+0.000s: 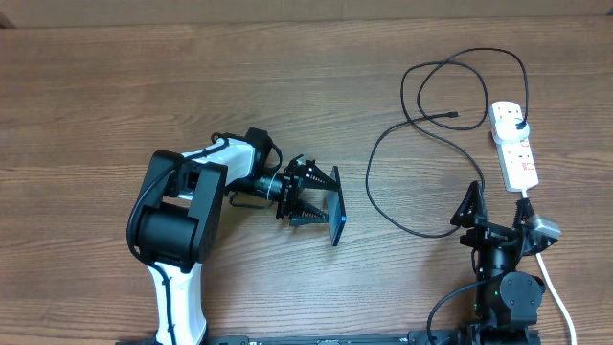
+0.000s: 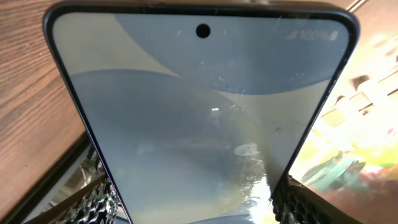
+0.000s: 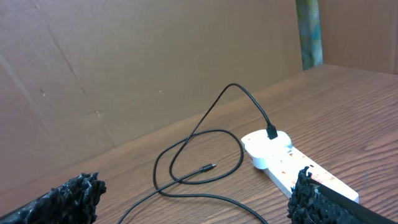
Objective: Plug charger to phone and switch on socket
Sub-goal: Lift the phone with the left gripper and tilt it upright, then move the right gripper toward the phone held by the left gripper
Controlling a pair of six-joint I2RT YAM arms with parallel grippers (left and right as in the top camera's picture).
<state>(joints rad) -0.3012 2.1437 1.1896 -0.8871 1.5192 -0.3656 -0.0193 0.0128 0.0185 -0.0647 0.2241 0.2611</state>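
Two arms: the left gripper (image 1: 321, 201) clamps the phone (image 1: 337, 218) on edge mid-table, long axis near-to-far. The charger (image 1: 456, 116) tip lies far-right, nearer the right gripper (image 1: 495, 206), spread and empty by the socket (image 1: 514, 153).

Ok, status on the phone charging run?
Left gripper shut on phone, screen lit. Right gripper open, empty. Charger plugged into socket, connector tip loose on table. Nothing blocking the tip.

Pale grey-blue phone (image 2: 199, 124) screen with lighter curved bands, dark rim; black charger (image 1: 369, 177); white socket (image 1: 514, 146), red markings; brown wood-grain table (image 1: 192, 77); plain tan cardboard wall (image 3: 124, 68); white-and-black left arm (image 1: 177, 297).
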